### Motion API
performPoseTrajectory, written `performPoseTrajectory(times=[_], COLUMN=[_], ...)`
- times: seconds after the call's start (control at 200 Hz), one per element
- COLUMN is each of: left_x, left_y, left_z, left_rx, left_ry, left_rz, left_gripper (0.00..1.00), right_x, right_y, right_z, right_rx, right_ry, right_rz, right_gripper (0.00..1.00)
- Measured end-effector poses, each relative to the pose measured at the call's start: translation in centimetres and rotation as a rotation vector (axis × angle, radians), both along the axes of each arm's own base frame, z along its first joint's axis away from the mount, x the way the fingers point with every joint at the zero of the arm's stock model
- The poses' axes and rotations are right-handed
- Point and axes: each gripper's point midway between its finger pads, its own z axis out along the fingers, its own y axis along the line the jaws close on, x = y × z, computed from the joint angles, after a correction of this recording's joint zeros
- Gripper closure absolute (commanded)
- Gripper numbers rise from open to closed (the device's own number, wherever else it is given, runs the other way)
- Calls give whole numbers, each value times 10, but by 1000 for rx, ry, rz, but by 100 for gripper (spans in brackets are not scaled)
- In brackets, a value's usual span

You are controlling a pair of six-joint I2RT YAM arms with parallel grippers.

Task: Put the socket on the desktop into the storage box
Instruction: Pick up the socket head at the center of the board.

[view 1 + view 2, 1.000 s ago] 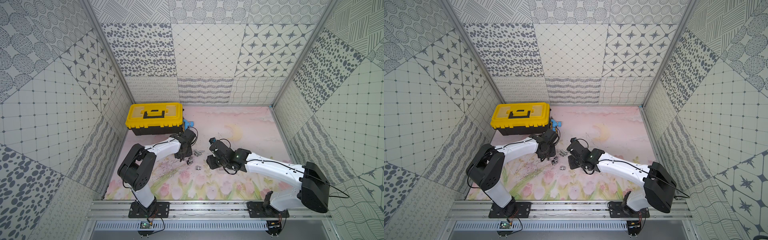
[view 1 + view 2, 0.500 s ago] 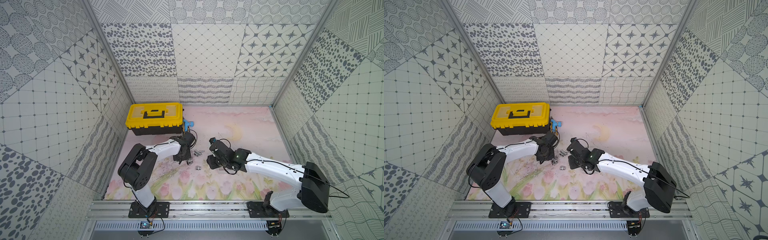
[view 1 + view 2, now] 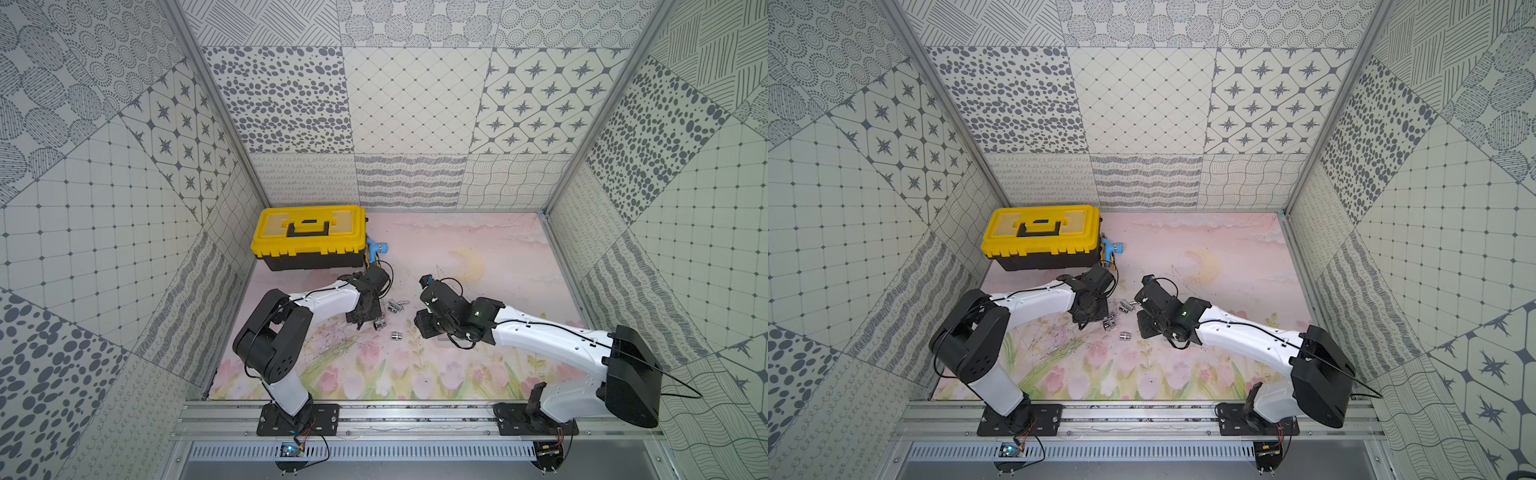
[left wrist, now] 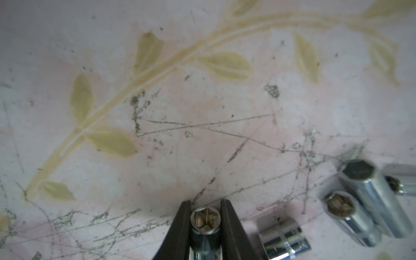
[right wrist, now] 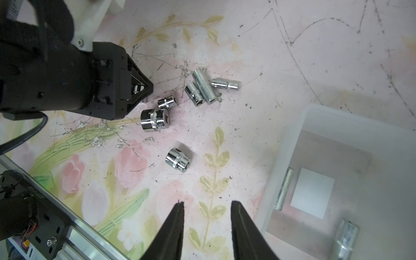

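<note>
My left gripper is shut on a small chrome socket, which lies low on the desktop with its hex opening facing the camera. Several more sockets lie beside it: a short one, a medium one, a long one and a thin one. In the right wrist view the same cluster lies just off the left gripper, with a loose socket nearer. My right gripper hangs open and empty over bare desktop, beside the clear storage box, which holds two sockets.
A yellow-lidded black toolbox stands at the back left, with a blue tool at its right end. Both arms meet mid-table around the sockets. Patterned walls enclose the table on three sides, and a metal rail runs along the front.
My left gripper has narrowed and closed onto a socket, shifting slightly over the cluster. The right arm has stayed almost still.
</note>
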Motion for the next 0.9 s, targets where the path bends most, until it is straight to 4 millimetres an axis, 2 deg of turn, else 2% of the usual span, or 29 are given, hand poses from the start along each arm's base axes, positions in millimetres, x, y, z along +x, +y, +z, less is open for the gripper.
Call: performPoseTrajectory(times=[0.145,0.24,0.3,0.42,0.495,0.585,0.665,0.805,0.9], left_x=[0,2,5,5,3,-2,-11,-26,-31], left_y=[-4,-10,-17,-32,-44,-61,-80,-111,-124], left_z=[18,45,69,109,126,139,148,162,169], left_rx=[-55,-132,-204,-366,-476,-595,-687,-813,-873], left_ry=[-47,-119,-186,-291,-333,-355,-356,-346,-337], left_rz=[9,15,14,6,1,-15,-48,-111,-134], left_gripper=[100,100,100,100,100,100,100,100,100], right_x=[-3,-6,-9,-14,-17,-17,-14,-11,-14], right_y=[-5,-9,-10,-11,-12,-13,-14,-13,-9], right_z=[10,22,33,58,74,92,102,106,102], right_rx=[28,73,118,226,291,362,403,429,436], right_ry=[-20,-47,-66,-104,-125,-145,-156,-153,-137], right_rz=[-1,0,5,22,33,40,40,45,63], right_gripper=[63,62,61,55,50,45,44,44,45])
